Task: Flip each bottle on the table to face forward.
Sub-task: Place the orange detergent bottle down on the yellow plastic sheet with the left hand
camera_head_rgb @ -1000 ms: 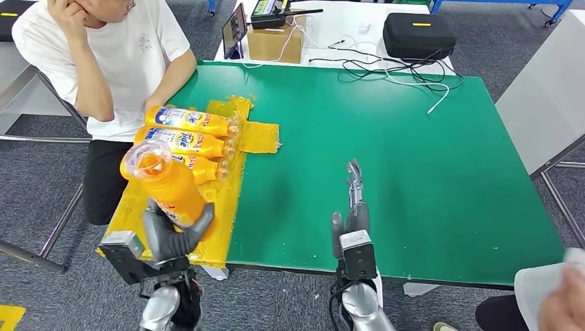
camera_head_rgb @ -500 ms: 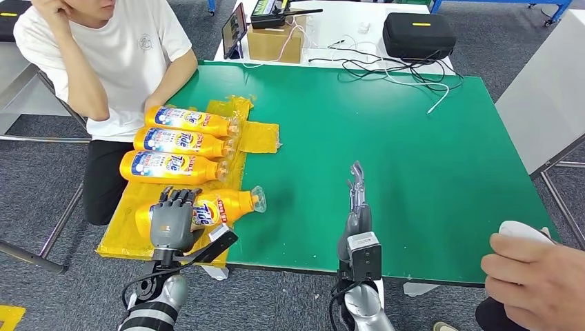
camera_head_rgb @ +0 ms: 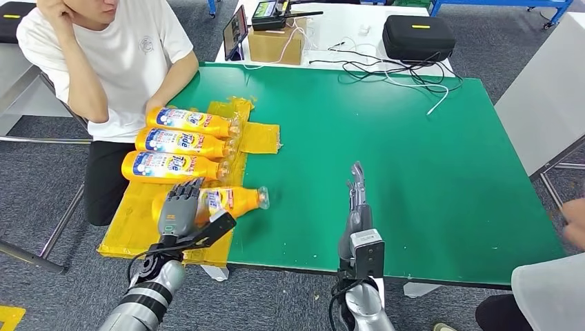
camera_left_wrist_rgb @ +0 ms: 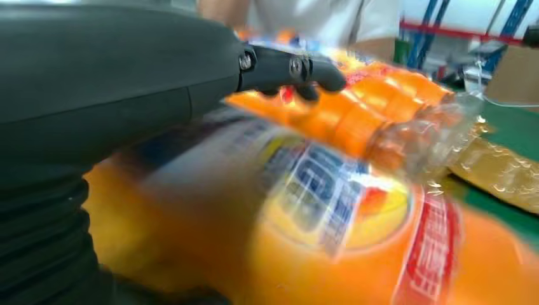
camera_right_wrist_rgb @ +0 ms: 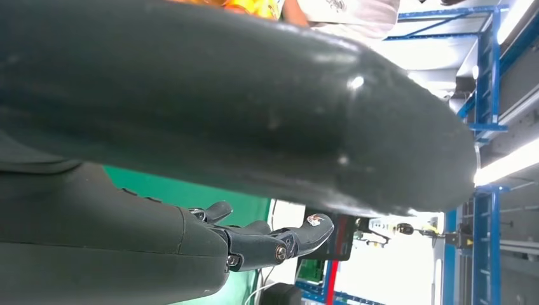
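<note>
A second ago the left hand (camera_head_rgb: 181,210) had a bottle up in the air, cap toward the camera; now that fourth bottle (camera_head_rgb: 227,201) lies flat on the yellow sheet (camera_head_rgb: 131,227), label up, cap pointing right over the green table (camera_head_rgb: 414,158). It sits a little nearer the row than it did half a second ago. The left hand rests on the bottle's rear half, fingers draped over it. Whether they clamp it or only lie on it I cannot tell; the left wrist view is blurred, showing the label close up under the dark fingers (camera_left_wrist_rgb: 299,67).

Three more bottles (camera_head_rgb: 181,143) lie side by side just beyond it, all label up, caps to the right, the nearest one just beside the fourth.

The right hand (camera_head_rgb: 356,200) rests edge-on over the bare table, well apart from the bottles, fingers straight and holding nothing.

A person in a white shirt (camera_head_rgb: 117,55) sits at the table's left corner, one forearm by the farthest bottle. Another person's sleeve (camera_head_rgb: 548,293) shows at the lower right.
</note>
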Robot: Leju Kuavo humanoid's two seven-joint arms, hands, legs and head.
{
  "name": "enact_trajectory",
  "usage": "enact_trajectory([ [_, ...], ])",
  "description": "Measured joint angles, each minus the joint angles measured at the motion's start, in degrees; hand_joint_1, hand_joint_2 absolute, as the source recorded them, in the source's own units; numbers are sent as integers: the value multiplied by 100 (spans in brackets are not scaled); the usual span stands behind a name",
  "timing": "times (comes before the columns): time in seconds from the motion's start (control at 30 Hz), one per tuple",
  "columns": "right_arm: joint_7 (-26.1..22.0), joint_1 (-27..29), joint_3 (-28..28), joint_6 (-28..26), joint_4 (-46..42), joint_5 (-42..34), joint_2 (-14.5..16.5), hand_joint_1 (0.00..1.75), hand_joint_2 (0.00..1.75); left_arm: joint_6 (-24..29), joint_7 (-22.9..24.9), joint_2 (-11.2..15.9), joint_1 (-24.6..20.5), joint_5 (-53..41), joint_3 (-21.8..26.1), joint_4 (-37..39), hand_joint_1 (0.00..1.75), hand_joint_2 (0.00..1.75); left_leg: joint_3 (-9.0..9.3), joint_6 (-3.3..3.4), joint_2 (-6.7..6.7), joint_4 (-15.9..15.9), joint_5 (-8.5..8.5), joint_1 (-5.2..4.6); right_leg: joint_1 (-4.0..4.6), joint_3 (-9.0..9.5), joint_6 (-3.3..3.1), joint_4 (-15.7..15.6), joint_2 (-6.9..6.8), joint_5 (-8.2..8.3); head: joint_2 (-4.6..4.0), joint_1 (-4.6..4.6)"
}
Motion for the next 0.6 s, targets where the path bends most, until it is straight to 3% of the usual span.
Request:
enact_trajectory([
  [0.27, -85, 85, -150, 42, 9, 1, 27, 0, 0, -987, -673, 2, 671, 2748, -676, -1428, 0, 0, -8, 3, 4, 1, 1, -1, 0, -11, 0, 0, 1, 0, -1, 0],
  [0.4, -127, 99, -187, 20, 38, 1, 47, 0, 0, -814, -972, -26, 921, 3273, -960, -2126, 0, 175, -13, 0, 6, 0, 0, 0, 2, -18, 0, 0, 1, 0, 1, 0],
  [0.6, -290, 111, -194, -159, 60, 16, 68, 0, 0, -194, -1613, -204, 1127, 4171, -1202, -3109, 0, 175, -16, 0, 5, 0, -1, 0, 2, -19, 0, 0, 1, 0, -1, 1],
])
